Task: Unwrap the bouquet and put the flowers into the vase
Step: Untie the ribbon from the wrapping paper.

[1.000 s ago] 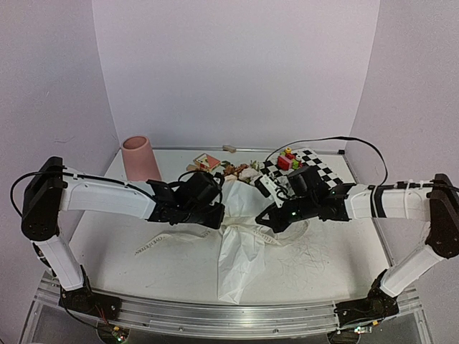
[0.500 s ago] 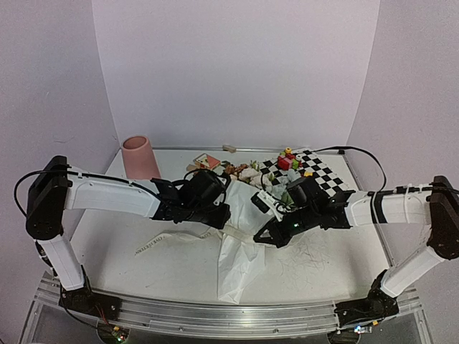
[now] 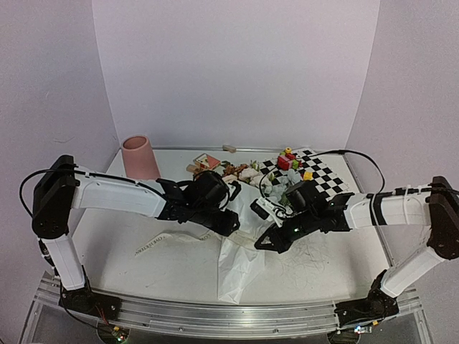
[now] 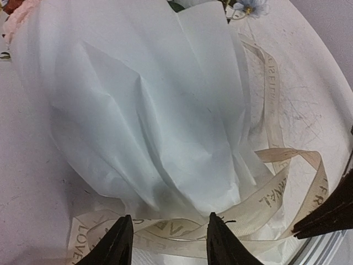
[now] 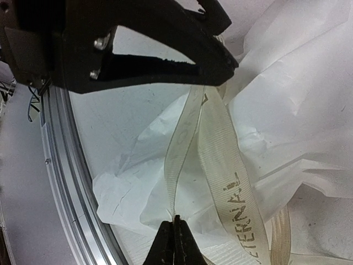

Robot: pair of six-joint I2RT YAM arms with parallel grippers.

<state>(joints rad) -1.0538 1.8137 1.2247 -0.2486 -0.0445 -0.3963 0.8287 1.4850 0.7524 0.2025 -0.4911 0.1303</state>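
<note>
The bouquet's white paper (image 3: 240,261) lies crumpled mid-table, with its flowers (image 3: 247,173) at the far end. In the left wrist view the paper (image 4: 149,110) bulges above a loose cream ribbon (image 4: 270,193). My left gripper (image 4: 168,244) hovers open over that ribbon, its fingers apart and gripping nothing; from above it (image 3: 229,221) sits at the bundle's neck. My right gripper (image 5: 175,238) is shut on a lifted strand of the ribbon (image 5: 220,160), just right of the neck (image 3: 262,244). The pink vase (image 3: 140,158) stands upright at the far left.
A black-and-white checkered mat (image 3: 323,172) with small coloured toy blocks (image 3: 287,160) lies at the far right. A small pink card (image 3: 208,160) rests behind the flowers. A metal rail (image 3: 215,317) runs along the near edge. A black cable (image 3: 358,147) trails to the right arm.
The left gripper's jaws have spread apart and it has shifted slightly right. The right gripper has drawn the ribbon strand nearer and leftward.
</note>
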